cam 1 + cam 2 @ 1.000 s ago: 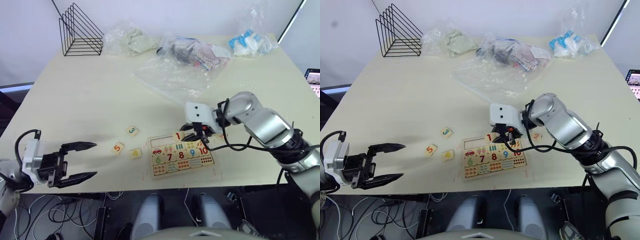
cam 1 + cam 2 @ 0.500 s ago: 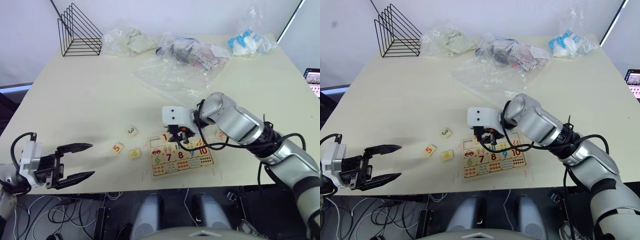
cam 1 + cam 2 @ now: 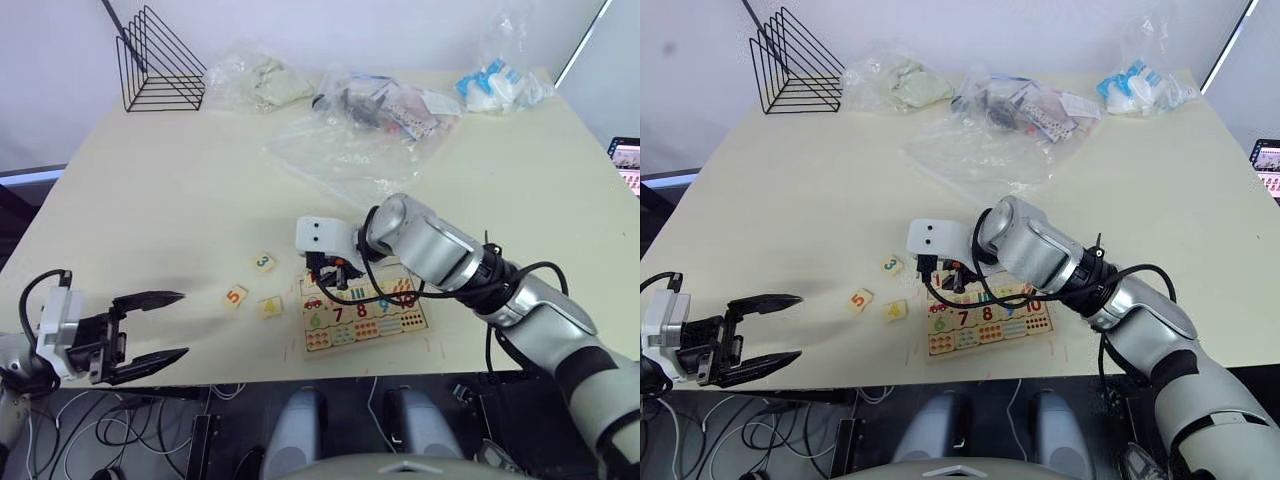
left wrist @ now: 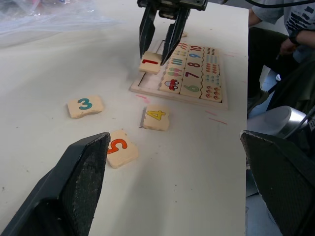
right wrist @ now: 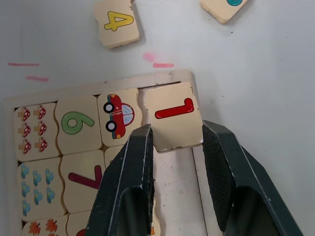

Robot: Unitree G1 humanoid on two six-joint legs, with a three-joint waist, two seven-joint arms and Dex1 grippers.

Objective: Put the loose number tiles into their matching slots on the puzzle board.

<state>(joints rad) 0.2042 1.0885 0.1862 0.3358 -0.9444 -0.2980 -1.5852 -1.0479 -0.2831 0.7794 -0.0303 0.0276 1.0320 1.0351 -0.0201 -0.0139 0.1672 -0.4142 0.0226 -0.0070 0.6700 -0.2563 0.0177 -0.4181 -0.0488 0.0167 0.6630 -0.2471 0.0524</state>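
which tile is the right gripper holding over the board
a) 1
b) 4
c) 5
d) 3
a: the right gripper pinches the tile with the red 1 at the corner of the board, while 3, 4 and 5 lie loose on the table.

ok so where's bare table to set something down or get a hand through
Widest bare patch: between the wire rack and the loose tiles 3, 5 and 4. Also open right of the puzzle board. Crowded: the far edge with plastic bags, and the board's left corner, where the right claw holds tile 1.
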